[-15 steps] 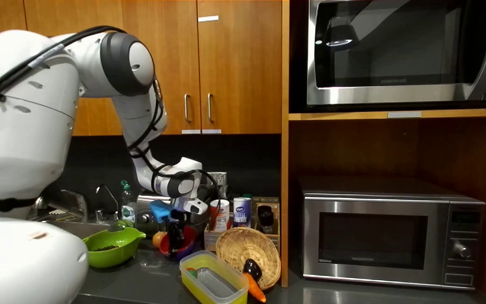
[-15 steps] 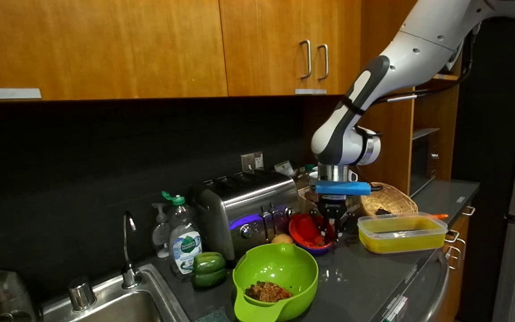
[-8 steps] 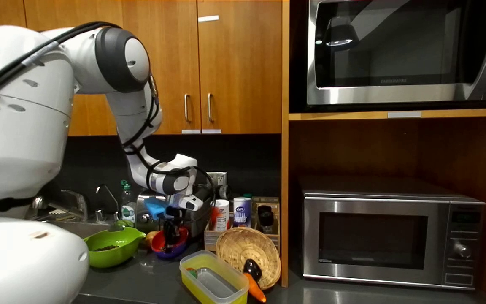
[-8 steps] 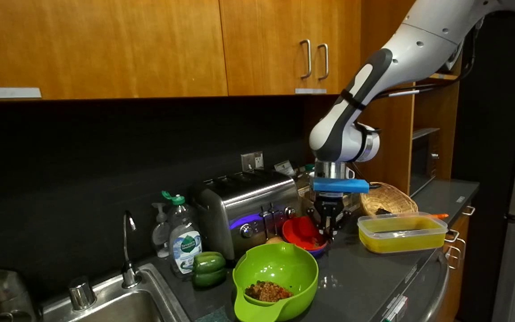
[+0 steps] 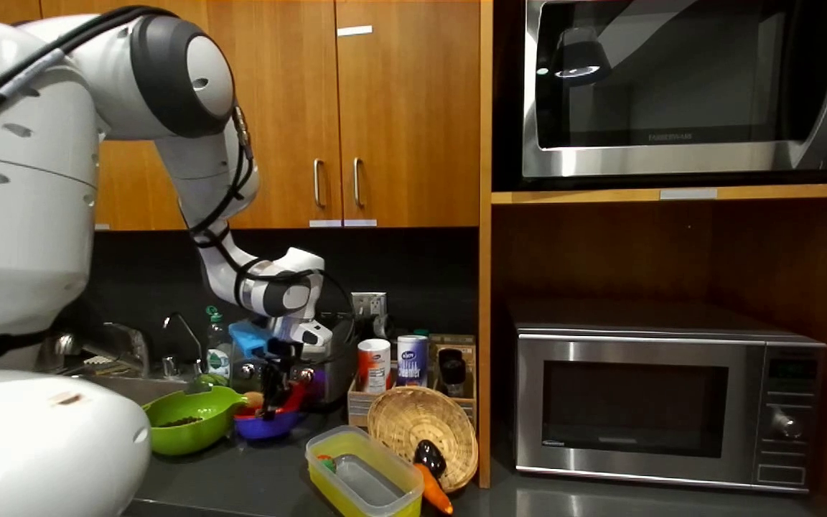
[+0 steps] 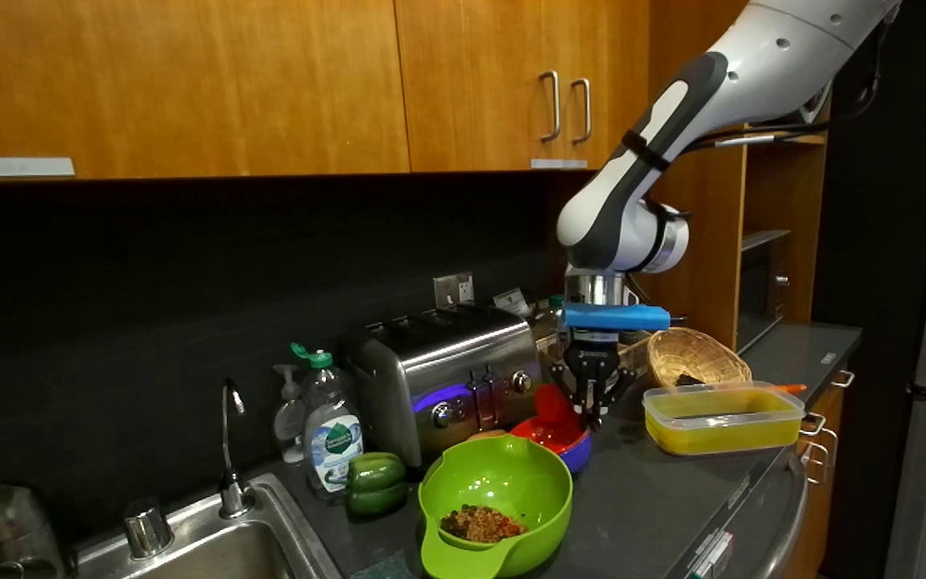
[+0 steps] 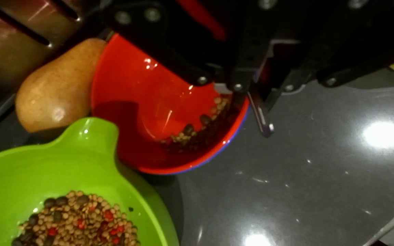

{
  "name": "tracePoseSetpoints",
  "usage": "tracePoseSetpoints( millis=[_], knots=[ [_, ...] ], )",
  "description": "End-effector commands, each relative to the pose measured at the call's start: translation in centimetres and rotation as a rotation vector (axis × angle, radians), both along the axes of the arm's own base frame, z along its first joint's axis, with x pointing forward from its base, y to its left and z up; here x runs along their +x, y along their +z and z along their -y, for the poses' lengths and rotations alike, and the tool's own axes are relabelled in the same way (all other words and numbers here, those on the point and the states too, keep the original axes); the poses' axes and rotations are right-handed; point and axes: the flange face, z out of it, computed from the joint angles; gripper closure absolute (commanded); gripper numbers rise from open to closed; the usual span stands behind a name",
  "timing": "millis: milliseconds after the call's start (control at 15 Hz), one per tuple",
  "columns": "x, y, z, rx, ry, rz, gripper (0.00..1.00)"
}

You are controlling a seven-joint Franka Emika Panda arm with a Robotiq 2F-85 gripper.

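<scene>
Now: red bowl (image 7: 132, 75), just beside green bowl (image 7: 97, 171); gripper (image 6: 591, 414), nearly closed, pinches the red rim (image 7: 223, 142), probably as the thinnest hold; seeds (image 7: 204, 119) within lie off-centre, suggesting tilt.

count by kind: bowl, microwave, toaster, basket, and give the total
Bowls: 2 (green bowl, red-blue bowl)
Microwaves: 2 (upper microwave, lower microwave)
Toaster: 1
Basket: 1
Total: 6

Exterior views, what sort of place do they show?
Most likely a kitchen, though home or office I can't tell: there's a metal sink, a silver toaster and a countertop microwave.
</scene>
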Motion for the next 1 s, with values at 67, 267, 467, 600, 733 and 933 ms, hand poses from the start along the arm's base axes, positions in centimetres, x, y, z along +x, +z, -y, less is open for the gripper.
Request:
tracePoseSetpoints(
  millis=[67, 267, 467, 600, 733, 933],
  knots=[
    [-1.4, 1.5, 0.4, 0.016, -0.026, -0.037, 0.96],
    [-1.5, 1.6, 0.7, 0.02, -0.037, -0.052, 0.96],
    [-1.5, 1.6, 1.0, 0.03, -0.047, -0.066, 0.62],
    [-1.4, 1.5, 1.1, 0.033, -0.052, -0.073, 0.57],
    [-1.5, 1.5, 1.2, 0.035, -0.056, -0.081, 0.88],
    [-1.5, 1.5, 1.4, 0.036, -0.056, -0.088, 0.98]
  ],
)
